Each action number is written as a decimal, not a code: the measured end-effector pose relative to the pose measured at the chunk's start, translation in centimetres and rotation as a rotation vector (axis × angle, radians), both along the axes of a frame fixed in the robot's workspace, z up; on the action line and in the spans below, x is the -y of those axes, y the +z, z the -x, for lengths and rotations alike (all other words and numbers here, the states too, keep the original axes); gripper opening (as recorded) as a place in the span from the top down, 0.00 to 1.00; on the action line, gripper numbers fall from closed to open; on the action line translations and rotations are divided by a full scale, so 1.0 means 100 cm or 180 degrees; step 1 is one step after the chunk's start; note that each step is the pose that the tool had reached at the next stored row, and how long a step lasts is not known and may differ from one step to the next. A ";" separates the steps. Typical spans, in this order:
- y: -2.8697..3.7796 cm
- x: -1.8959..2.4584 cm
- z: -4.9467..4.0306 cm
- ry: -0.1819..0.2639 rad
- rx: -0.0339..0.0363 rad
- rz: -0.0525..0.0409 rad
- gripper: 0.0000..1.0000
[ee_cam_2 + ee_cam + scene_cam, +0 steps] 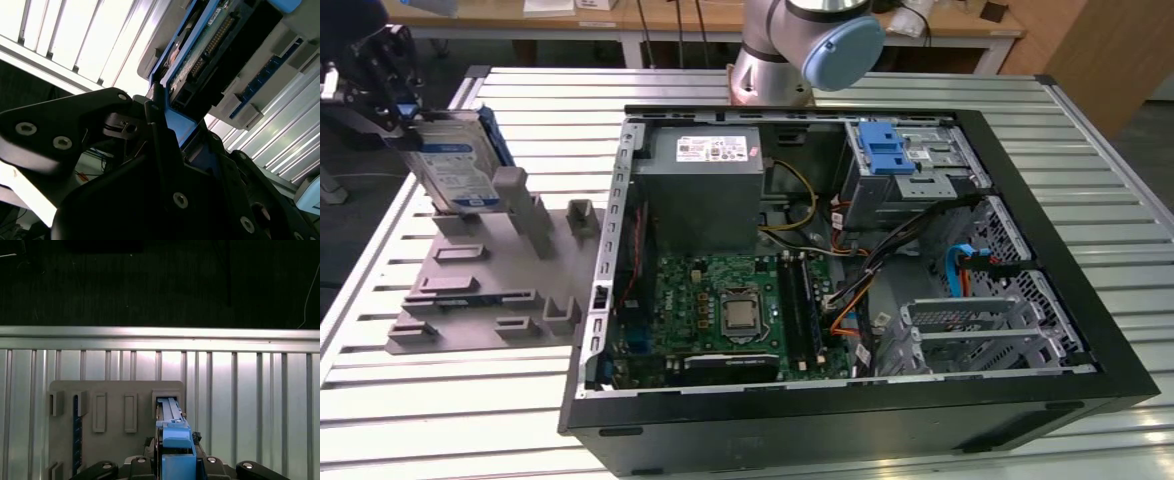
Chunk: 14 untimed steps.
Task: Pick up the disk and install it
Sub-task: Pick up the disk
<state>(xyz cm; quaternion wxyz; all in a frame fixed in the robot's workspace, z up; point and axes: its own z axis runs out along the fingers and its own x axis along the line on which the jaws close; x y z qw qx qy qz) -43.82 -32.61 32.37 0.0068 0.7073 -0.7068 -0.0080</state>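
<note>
Aluminium slats formed the table (1107,170), which carried an open black computer case (854,430) across the exterior view's centre and right. A grey slotted rack (467,300) lay at the exterior view's left. The disk (454,170) stood upright at the rack's far slot, in the upper left of the frame. The gripper (394,95) clamped the disk's top end, with black fingers (159,135) pressed against the blue bracket (175,440).

The black end effector (400,110) runs off the exterior view's left edge. The silver blue-bracketed hard drive (454,165) has its lower corner hidden behind an upright of the grey plastic holder (467,300).
</note>
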 end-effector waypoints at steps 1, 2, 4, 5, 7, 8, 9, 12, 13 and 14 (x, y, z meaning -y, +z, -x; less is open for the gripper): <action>0.0005 0.0000 0.0000 0.0000 0.0000 0.0000 0.64; 0.0010 0.0000 0.0000 0.0000 0.0000 0.0000 0.64; 0.0019 0.0000 0.0000 0.0000 0.0000 0.0000 0.64; 0.0024 0.0000 0.0000 0.0000 0.0000 0.0000 0.64; 0.0034 0.0000 0.0000 0.0000 0.0000 0.0000 0.64; 0.0038 0.0000 0.0000 0.0000 0.0000 0.0000 0.64; 0.0044 0.0000 0.0000 0.0000 0.0000 0.0000 0.64; 0.0058 0.0000 0.0000 0.0000 0.0000 0.0000 0.64; 0.0063 0.0000 0.0000 0.0000 0.0000 0.0000 0.64; 0.0068 0.0000 0.0000 0.0000 0.0000 0.0000 0.64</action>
